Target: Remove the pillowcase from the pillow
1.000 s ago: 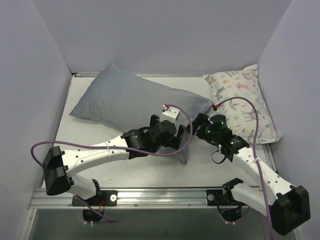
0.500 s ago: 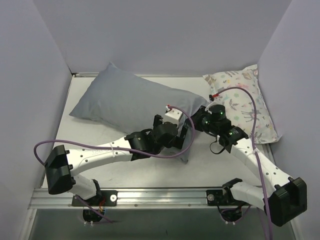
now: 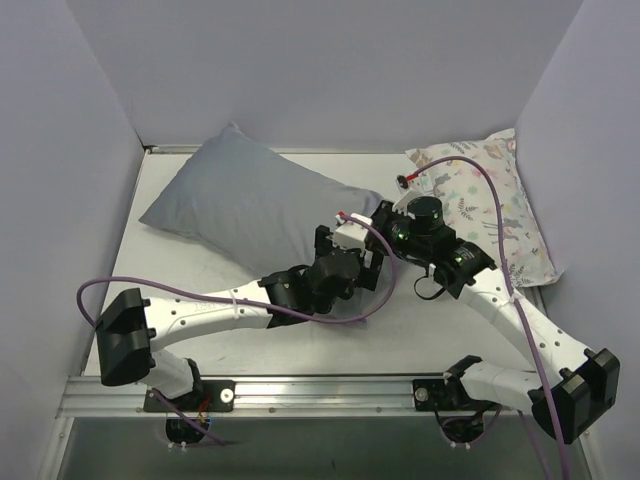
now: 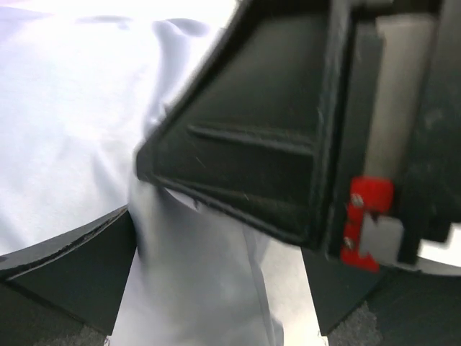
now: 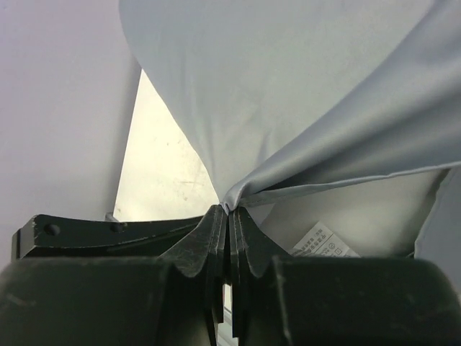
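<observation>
My right gripper (image 5: pixel 229 216) is pinched tight on a fold of the grey fabric pillowcase (image 5: pixel 288 94). The cloth draws up into a peak at the fingertips, with a white printed label (image 5: pixel 320 241) just beside them. My left gripper (image 4: pixel 220 259) has its jaws apart, and the same cloth lies between them. The large plump pillow (image 3: pixel 250 200), inside its cover, lies slanted across the far left of the pale table (image 3: pixel 200 290). A small animal-printed pillow (image 3: pixel 490 195) sits at the far right.

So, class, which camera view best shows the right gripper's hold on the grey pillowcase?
Right wrist: the right gripper has its jaws shut on a pinch of pillowcase. Top external cannot see the pinch itself; left wrist is blurred.
</observation>
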`<state>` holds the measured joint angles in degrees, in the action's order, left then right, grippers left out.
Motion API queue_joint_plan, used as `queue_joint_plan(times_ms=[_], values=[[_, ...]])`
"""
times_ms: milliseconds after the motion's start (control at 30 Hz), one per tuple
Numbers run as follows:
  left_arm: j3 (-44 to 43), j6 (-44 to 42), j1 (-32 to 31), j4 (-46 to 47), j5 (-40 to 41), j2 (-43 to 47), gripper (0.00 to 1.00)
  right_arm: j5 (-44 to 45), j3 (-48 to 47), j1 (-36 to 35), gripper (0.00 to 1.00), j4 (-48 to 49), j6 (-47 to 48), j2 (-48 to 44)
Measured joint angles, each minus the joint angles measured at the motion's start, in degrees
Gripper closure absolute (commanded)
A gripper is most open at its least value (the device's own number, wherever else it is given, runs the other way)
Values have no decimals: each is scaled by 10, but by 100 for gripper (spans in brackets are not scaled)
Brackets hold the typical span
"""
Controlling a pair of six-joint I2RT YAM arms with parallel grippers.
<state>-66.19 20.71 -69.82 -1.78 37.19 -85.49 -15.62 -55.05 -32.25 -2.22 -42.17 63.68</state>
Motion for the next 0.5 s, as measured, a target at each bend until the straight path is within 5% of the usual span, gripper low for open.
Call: queue_joint_plan(times_ms=[33,133,167,233,267,333,500], values=[[0,2,-1,3,17,-3,3,-2,0,-1,100,-2,-1,3],[0,18,-5,1,69,-16,26,-2,0,-1,99,-6,-3,6],[0,25,-7,-3,83,-20,53,1,0,1,98,-8,-3,6],[0,47,-9,-19,115,-27,78,3,0,8,88,-15,-5,5],[1,55,-8,-29,127,-28,100,2,0,12,82,-19,-5,3],[4,70,-6,-41,151,-27,100,2,3,19,60,-22,-9,-5],[28,105,-3,-61,180,-12,100,20,48,26,42,-28,-2,-59]])
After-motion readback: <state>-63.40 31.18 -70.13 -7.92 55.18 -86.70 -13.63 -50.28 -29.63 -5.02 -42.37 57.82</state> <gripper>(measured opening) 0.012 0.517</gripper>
